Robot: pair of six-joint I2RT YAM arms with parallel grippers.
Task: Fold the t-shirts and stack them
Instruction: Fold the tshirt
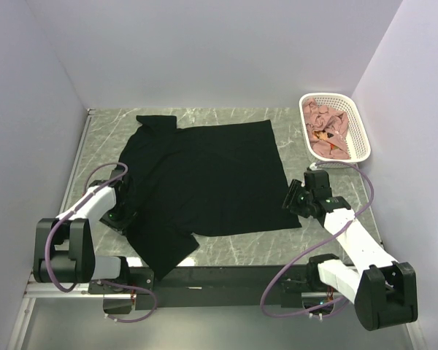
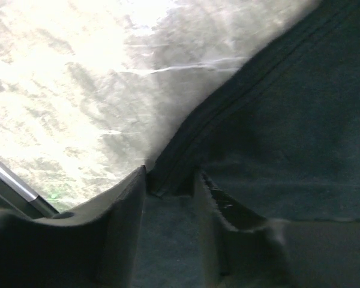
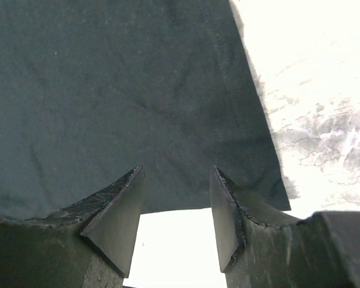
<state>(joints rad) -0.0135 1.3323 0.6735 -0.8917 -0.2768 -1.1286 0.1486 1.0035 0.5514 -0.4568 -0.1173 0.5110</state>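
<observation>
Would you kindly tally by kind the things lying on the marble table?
Large plain black cloth t-shirt: 1
White oval plastic lattice basket: 1
Heap of dusty pink cloth inside it, pieces uncountable: 1
Total: 3

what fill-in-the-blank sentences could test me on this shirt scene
The t-shirt spread on the table is ____.
The pink cloth lies inside the white ____.
The right end effector has its jaws ____.
Missing: black; basket; open.
</observation>
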